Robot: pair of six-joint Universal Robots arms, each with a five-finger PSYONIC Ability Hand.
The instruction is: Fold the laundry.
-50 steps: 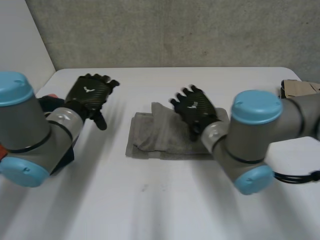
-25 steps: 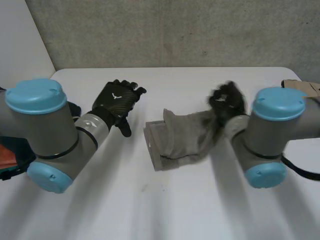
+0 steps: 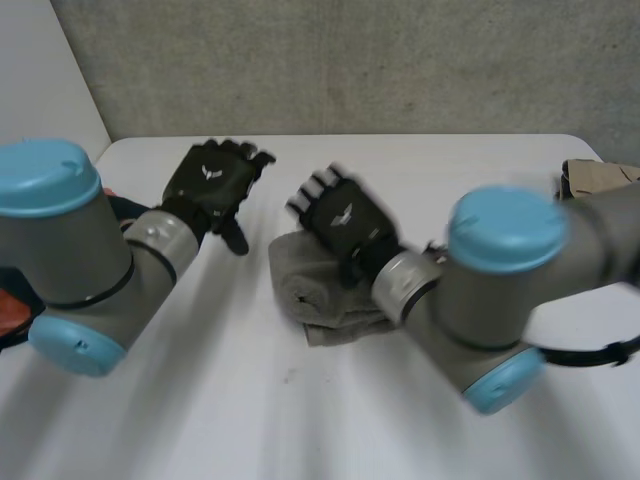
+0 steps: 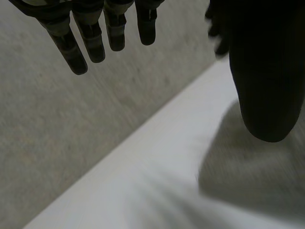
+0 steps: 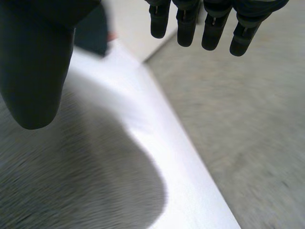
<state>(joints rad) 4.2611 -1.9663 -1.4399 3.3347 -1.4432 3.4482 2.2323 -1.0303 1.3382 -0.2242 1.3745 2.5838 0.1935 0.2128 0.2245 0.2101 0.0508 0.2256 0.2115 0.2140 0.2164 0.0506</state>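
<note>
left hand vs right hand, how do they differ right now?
The left hand is over bare table beside the grey towel; the right hand is over the towel. The left hand's fingers angle rightward, the right hand's leftward. Both are open, holding nothing.

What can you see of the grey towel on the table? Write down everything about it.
The towel is grey, soft, terry-like cloth, folded into a rumpled stack of layers. It lies on the white table, near its middle. The right hand, fingers straight, is over its far side, hiding part; whether they touch is unclear. The left hand is apart from it.
</note>
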